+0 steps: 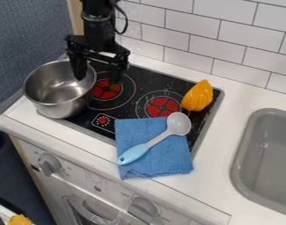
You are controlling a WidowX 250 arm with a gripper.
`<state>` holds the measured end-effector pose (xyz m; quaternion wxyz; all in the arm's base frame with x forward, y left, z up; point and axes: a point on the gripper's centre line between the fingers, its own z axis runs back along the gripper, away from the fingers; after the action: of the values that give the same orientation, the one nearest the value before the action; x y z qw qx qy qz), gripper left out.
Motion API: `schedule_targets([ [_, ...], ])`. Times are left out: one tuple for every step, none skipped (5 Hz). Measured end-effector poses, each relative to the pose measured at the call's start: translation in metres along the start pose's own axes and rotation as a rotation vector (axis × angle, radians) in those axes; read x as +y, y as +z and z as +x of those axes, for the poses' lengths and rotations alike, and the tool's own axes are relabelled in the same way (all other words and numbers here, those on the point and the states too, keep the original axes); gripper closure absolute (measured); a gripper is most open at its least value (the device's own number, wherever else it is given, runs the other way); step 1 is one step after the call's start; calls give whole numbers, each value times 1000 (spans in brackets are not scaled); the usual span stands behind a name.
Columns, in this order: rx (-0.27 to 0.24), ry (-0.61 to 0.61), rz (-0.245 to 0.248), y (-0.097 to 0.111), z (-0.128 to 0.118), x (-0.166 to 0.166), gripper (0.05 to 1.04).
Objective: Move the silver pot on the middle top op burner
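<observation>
Camera view has markings printed by the knobs [49, 164] on the stove front, plus a ring of tiny white marks around a red dot [102, 120] on the cooktop [130, 105], all too small for me to make out.

Silver pot [60, 90] is at the far left of the cooktop, overlapping its left edge, with the left red burner [107, 89] just to its right. The black gripper [98, 73] hangs over the pot's right side, fingers spread wide: one dips inside the rim, the other is off to the right of it, above the burner. Doesn't look clamped on anything, tbh. Can't tell if either finger touches the metal.

Pot's smooth, shiny, round and deep. Cooktop is flat black with thin pale circles. Right of the other red burner [163, 107] there's a ridged yellow-orange thing [198, 96], kinda squash-shaped. Near side has a fuzzy folded blue cloth [163, 156] with a spoon [159, 138] lying diagonally across it, grey bowl, light blue handle. Smooth grey sink [268, 162] is set in the white surface [224, 132] on the right, glossy white tiles [218, 37] behind.
</observation>
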<state>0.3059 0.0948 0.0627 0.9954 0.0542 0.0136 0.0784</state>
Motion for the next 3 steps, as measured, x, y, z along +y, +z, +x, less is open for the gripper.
schedule_targets([
  [17,21,0,-13,-6,6,82],
  [34,44,-15,-26,-8,8,82],
  [22,74,-30,-28,-7,9,115],
])
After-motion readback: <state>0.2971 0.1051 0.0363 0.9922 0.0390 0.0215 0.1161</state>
